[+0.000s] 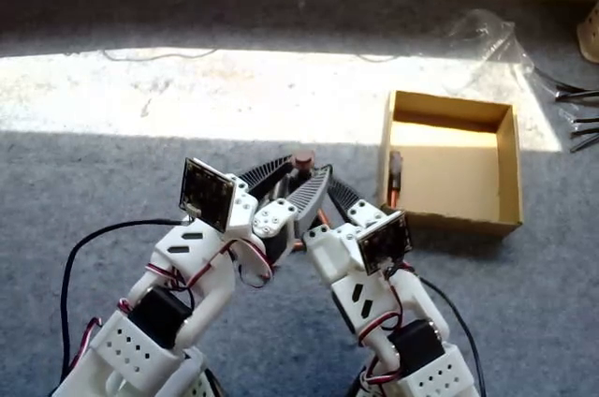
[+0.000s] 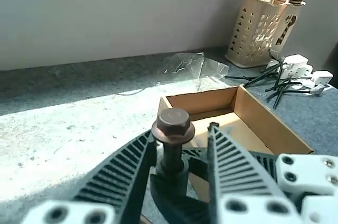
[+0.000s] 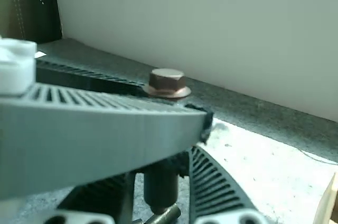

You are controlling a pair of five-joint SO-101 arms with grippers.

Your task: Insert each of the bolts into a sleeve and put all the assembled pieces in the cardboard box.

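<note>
Left wrist view: my left claw (image 2: 180,143) is opening around the upright bolt (image 2: 171,124) near the cardboard box (image 2: 198,102), right claw (image 3: 161,176) seemingly clamps its sleeve (image 3: 161,188); mid-insertion, next I'd seat it, then box it.

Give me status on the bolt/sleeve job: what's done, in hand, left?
Done: one dark piece lies inside the cardboard box, seemingly an assembled one. In hand: a bolt stands upright in a sleeve clamped between the fingers of the right gripper, with the left gripper open close around it. Left: finish this one and box it, then assemble and box the pieces still loose on the table.
</note>
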